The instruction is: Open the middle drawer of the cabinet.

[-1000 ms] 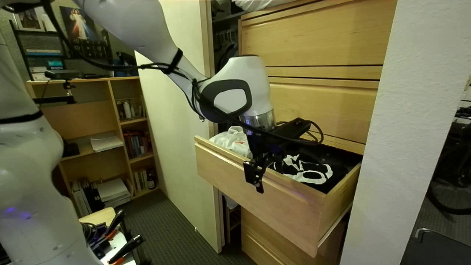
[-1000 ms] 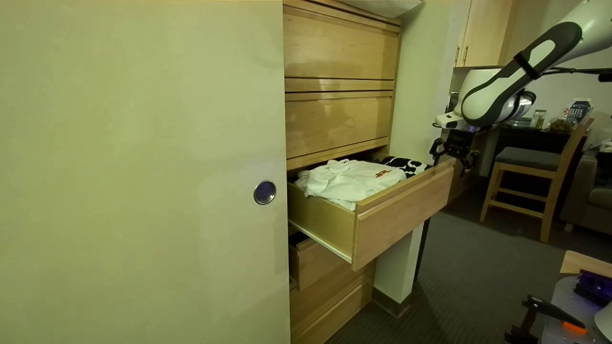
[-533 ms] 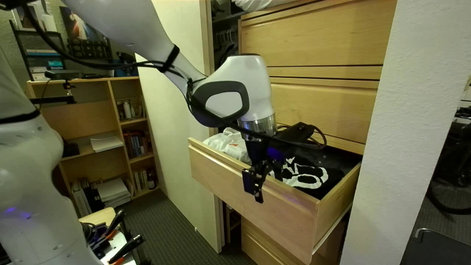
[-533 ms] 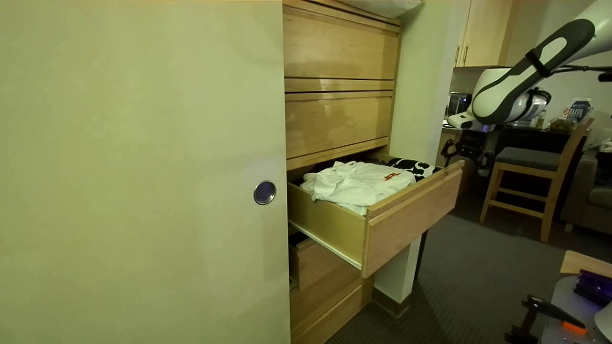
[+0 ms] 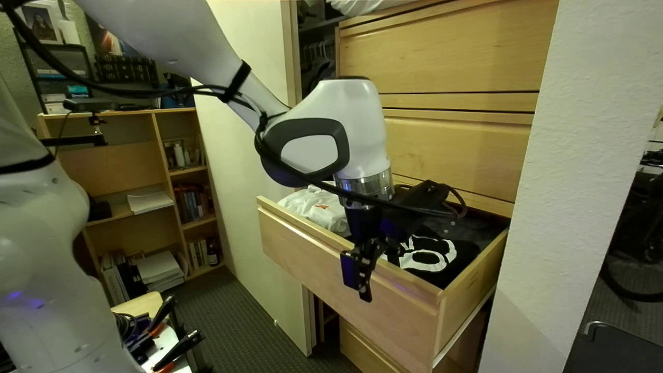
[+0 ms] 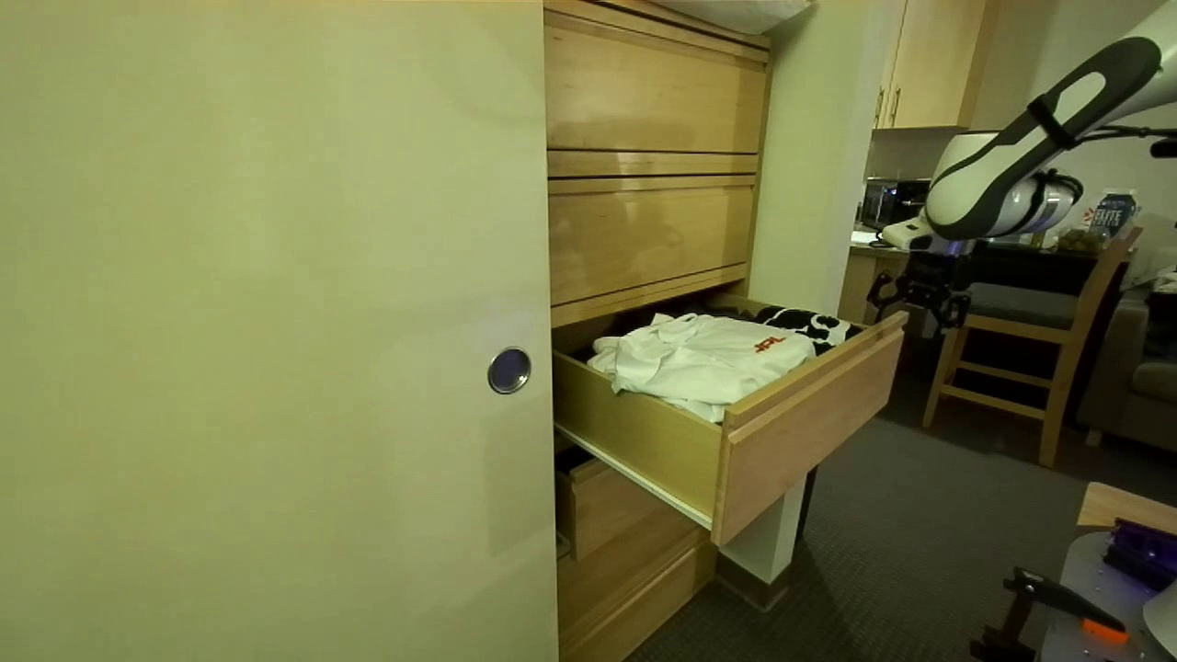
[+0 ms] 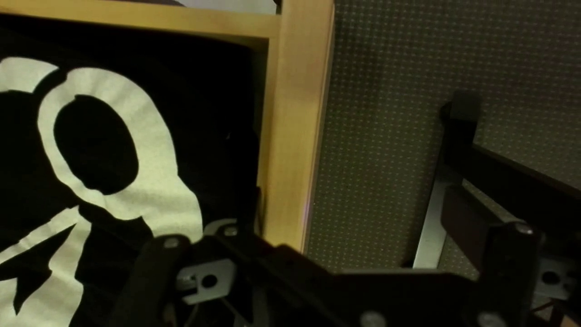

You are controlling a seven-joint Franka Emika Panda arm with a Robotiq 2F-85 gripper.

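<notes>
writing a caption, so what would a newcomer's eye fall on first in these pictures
Probably the middle drawer, pulled well out of the light-wood cabinet in both exterior views. In it, a white garment with red lettering and a black cloth with bold white print stand out, the cloth filling much of the wrist view's left side. Next comes the black tool, open and straddling the drawer's front.
</notes>
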